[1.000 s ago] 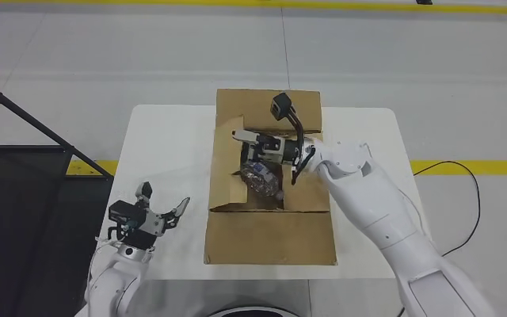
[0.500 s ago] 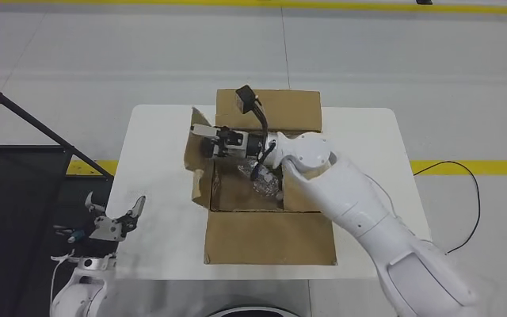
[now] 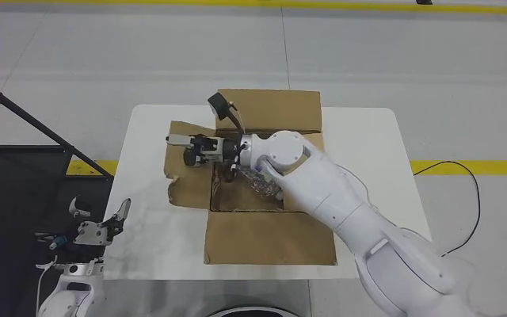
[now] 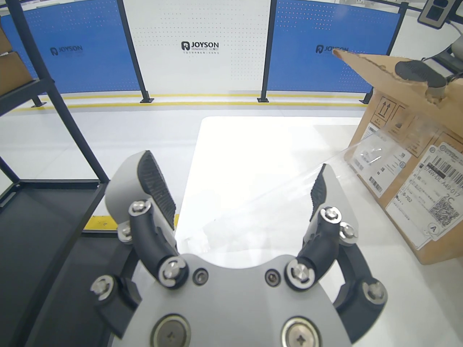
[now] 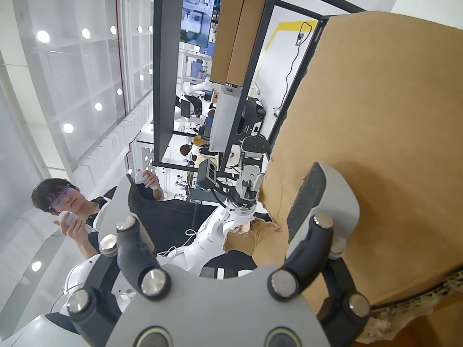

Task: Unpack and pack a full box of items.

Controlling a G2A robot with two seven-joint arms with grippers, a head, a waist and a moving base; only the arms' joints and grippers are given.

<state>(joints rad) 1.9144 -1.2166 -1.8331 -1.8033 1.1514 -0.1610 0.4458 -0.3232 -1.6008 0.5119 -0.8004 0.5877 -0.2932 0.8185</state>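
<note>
Cardboard box (image 3: pixel 269 111) stands open on the counter (image 3: pixel 356 158), with a wrapped item (image 3: pixel 265 184) inside. Its left flap (image 3: pixel 186 170) (edge already torn) is splayed outward. The right fingers (image 5: pixel 311 196) are spread against it, gripping nothing. The left fingers (image 4: pixel 155 182) are open and empty by the counter's corner. Risk: harder pressing rips the flap or shoves the unbraced box.

Left pincer (image 4: pixel 235 167): grey metal with black-padded fingers, spread wide, held low and set back at the robot's left.
Right arm (image 3: pixel 341 198): white, stretched across leftward.
Right pincer (image 5: pixel 222 176): fingers apart.
</note>
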